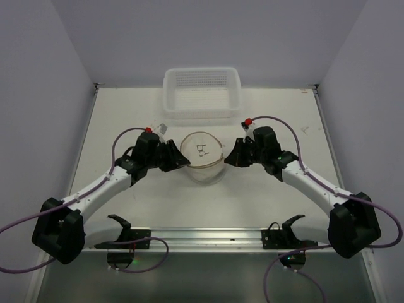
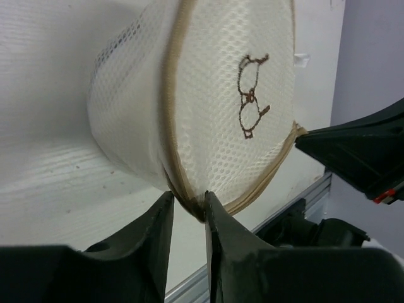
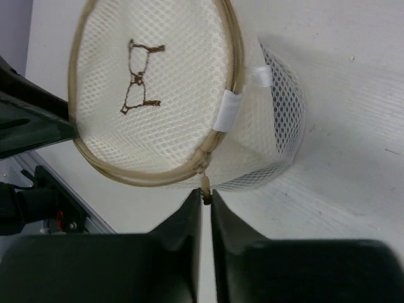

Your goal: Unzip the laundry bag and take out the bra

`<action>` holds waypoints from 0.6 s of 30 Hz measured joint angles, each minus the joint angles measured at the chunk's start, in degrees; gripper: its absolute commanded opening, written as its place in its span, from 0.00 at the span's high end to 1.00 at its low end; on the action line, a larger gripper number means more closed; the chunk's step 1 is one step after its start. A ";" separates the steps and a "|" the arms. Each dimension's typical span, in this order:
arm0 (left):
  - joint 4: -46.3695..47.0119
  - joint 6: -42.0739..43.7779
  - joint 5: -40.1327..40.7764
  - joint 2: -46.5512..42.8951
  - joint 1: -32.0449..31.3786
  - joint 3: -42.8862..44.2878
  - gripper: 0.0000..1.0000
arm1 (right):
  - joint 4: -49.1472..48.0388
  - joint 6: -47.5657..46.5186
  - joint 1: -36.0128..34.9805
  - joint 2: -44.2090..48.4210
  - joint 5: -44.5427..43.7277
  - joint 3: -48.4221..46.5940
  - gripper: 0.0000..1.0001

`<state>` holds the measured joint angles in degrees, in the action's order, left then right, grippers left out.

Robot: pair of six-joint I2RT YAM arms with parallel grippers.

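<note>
The laundry bag [image 1: 203,158] is a small round drum of whitish mesh with tan rims and a bra icon [image 1: 202,149] on its flat top face, standing mid-table between both arms. My left gripper [image 2: 188,205] is partly open at the bag's tan rim [image 2: 183,189] on its left side. My right gripper [image 3: 206,197] is shut on the tan zipper pull [image 3: 205,183] hanging from the rim on the right side. The zipper looks closed. The bra is hidden inside the bag [image 3: 158,95]. In the top view the left gripper [image 1: 184,160] and right gripper [image 1: 227,158] flank the bag.
A white perforated plastic basket [image 1: 202,92] stands at the back of the table, just behind the bag. A metal rail [image 1: 208,237] with black clamps runs along the near edge. Purple cables loop from both arms.
</note>
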<state>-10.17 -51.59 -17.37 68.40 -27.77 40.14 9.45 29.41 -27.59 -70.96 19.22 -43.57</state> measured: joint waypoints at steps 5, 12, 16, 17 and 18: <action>-2.23 1.51 3.50 -3.23 0.50 -0.39 0.03 | 0.87 -0.46 0.94 0.70 1.07 -0.83 0.29; -6.67 5.18 10.21 -3.32 2.36 6.10 0.04 | 5.64 -0.09 1.03 11.74 -1.84 -0.79 0.01; -6.45 8.35 11.85 0.17 4.31 10.29 0.15 | 7.43 -0.04 1.03 18.56 -4.72 -0.66 0.01; -6.27 9.35 12.00 1.57 4.72 11.02 0.22 | 7.61 -0.04 1.03 19.71 -5.03 -0.55 0.01; -6.16 10.23 12.15 3.15 5.01 11.65 0.25 | 7.87 -0.07 1.03 21.20 -5.66 -0.39 0.01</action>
<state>-16.34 -41.36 -5.21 71.55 -22.76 51.79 17.32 29.34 -26.57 -49.76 13.56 -43.97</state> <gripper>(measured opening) 0.830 0.986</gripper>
